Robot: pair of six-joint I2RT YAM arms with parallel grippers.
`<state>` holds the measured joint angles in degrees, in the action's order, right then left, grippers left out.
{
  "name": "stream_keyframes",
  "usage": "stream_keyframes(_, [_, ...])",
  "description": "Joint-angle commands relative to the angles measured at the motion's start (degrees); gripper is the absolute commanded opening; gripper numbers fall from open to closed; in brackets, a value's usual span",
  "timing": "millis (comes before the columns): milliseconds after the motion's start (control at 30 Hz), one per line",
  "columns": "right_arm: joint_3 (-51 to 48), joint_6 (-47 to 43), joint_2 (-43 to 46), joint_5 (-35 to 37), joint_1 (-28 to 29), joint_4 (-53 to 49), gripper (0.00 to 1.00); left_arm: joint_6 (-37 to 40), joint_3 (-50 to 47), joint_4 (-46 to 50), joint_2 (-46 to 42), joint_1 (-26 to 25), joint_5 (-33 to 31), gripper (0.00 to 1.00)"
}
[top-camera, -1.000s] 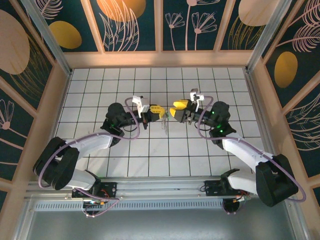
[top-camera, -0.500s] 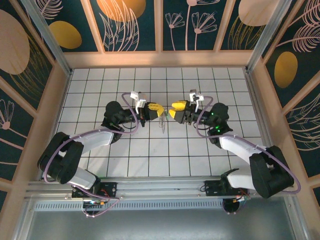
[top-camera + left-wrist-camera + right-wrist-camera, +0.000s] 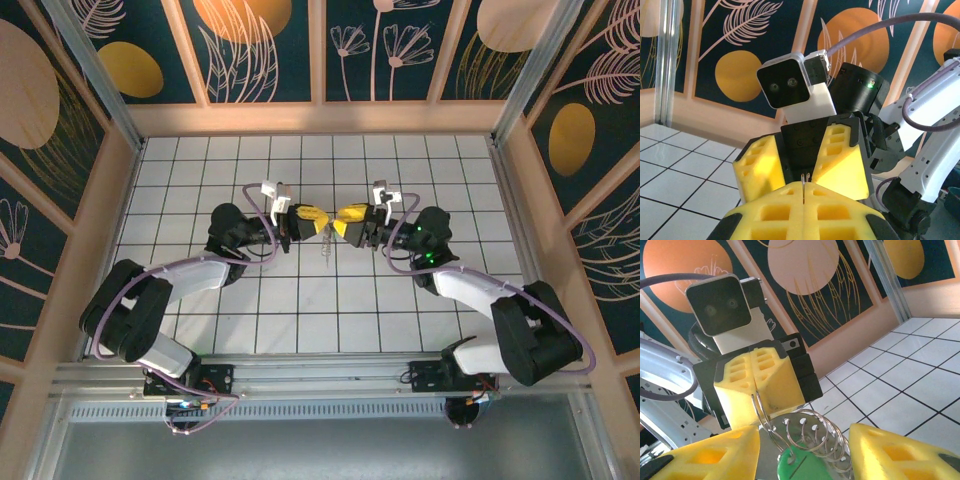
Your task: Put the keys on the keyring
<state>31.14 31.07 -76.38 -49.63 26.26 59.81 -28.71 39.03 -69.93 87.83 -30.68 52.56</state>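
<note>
In the left wrist view my left gripper is shut on the thin wire of the keyring, which pokes up between its yellow pads. The right wrist view shows that wire loop hanging from the left gripper's closed pads, with several small rings and a holed metal plate bunched on it. The keys, with a green head, hang at the bottom of the bunch, between the fingers of my right gripper, which stands open around them. From above, the left gripper and right gripper meet tip to tip above mid-table.
White tiled floor lies below both arms. Wooden walls with dark floral panels enclose the back and sides. The aluminium rail with both arm bases runs along the near edge.
The right gripper has moved a little toward the left one, and their tips still almost touch. The right gripper's fingers have narrowed somewhat around the hanging bunch.
</note>
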Motion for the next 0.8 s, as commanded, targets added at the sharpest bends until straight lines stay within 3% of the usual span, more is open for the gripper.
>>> stream_keyframes(0, [2.0, 0.5, -0.4, -1.3, 0.6, 3.2, 0.50, -1.0, 1.0, -3.8, 0.4, 0.4, 1.3, 0.00])
stream_keyframes(267, [2.8, 0.3, -0.2, -1.0, 1.5, 2.6, 0.50, -1.1, 0.8, -4.2, 0.8, 0.4, 1.4, 0.00])
stream_keyframes(600, [3.9, -0.3, -1.3, -1.6, 2.1, 1.3, 0.03, -1.3, 0.5, -4.5, 0.4, 0.5, 1.1, 0.00])
stream_keyframes(767, [3.8, -0.9, -1.2, -1.5, 2.2, 0.6, 0.00, -1.4, 0.6, -4.4, 0.4, 0.5, 0.9, 0.00])
